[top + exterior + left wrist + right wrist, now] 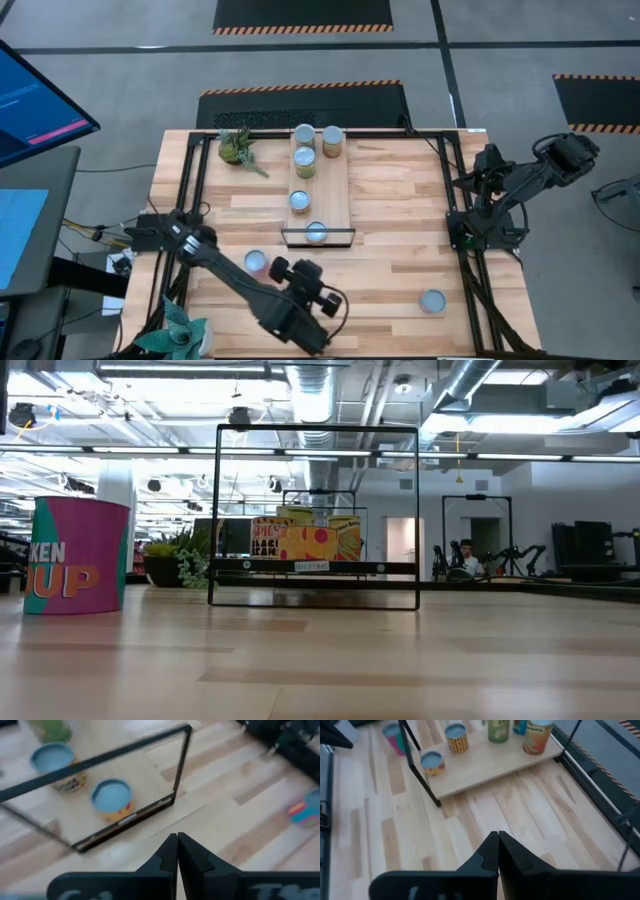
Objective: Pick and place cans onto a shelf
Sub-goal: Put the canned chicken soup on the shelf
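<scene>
The shelf (pixel 330 185) is a long light-wood board with a black frame (pixel 318 237) at its near end. Several cans stand on it, the nearest (pixel 316 232) just inside the frame and another (pixel 299 200) behind it. One pink-sided can (pixel 255 262) stands on the table left of the frame and shows large in the low view (pixel 75 555). Another can (pixel 432 300) stands at the near right. My left gripper (pixel 177 840) is shut and empty, near the table's front (pixel 300 272), facing the frame. My right gripper (pixel 497 837) is shut and empty at the right edge (pixel 478 178).
A small green plant (pixel 237 146) stands left of the shelf's far end and another (pixel 178 330) at the near left corner. Black rails (pixel 450 180) run along the table's sides. Bare wood lies between the shelf and the right rail.
</scene>
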